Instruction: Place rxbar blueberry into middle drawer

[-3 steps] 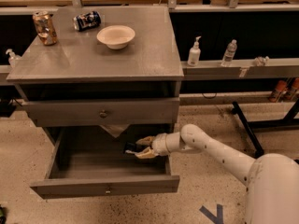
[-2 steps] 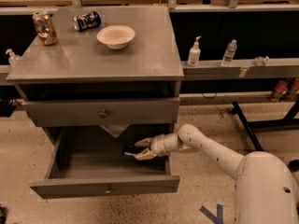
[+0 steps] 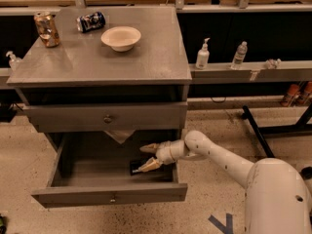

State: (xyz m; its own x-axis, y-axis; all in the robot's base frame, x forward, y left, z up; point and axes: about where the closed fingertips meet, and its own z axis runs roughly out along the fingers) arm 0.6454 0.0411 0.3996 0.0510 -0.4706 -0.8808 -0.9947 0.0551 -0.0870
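Observation:
The middle drawer [image 3: 109,197] is pulled out, its deep grey box open to view. A small dark bar, the rxbar blueberry [image 3: 135,167], lies on the drawer floor at the right side. My gripper [image 3: 148,157] reaches into the drawer from the right, just above and beside the bar. Its two pale fingers are spread apart, one above the bar and one at its right edge, and they do not hold it.
The upper knobbed drawer front [image 3: 107,118] is closed. On the cabinet top stand a white bowl [image 3: 121,37], a lying blue can [image 3: 90,21] and an upright can [image 3: 46,29]. Bottles [image 3: 202,55] stand on a shelf at the right. A black stand leg [image 3: 261,135] crosses the floor.
The fingers have opened and the bar now lies on the drawer floor, out of the grip. The arm has stayed in about the same place.

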